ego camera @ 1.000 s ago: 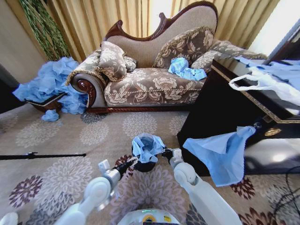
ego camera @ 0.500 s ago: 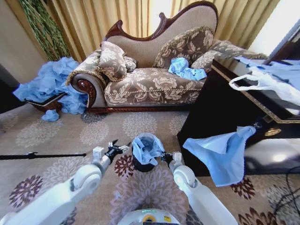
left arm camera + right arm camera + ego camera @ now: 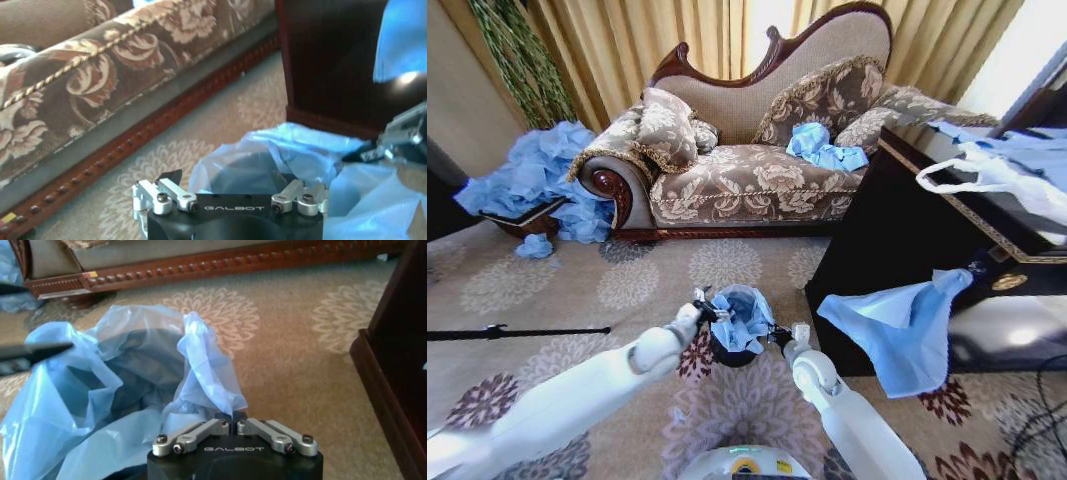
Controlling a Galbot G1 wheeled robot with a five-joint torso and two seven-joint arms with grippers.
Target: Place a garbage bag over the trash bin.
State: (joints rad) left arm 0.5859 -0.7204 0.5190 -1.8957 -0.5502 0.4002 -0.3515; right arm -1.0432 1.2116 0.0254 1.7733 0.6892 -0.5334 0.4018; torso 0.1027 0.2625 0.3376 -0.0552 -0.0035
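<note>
Floral carpet (image 3: 547, 370), trash bin (image 3: 727, 352) holding garbage bag (image 3: 739, 318); right gripper (image 3: 233, 416) pinching its rim, left gripper (image 3: 230, 187) spread wide, empty

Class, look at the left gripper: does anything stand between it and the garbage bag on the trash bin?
Nothing visible does. The left gripper, open, is at the rim of the garbage bag draped over the trash bin. The right gripper is shut on the bag's opposite edge.

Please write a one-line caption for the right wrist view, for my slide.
Right gripper pinches shut the thin light-blue translucent garbage bag draped over the small black trash bin on patterned carpet.
</note>
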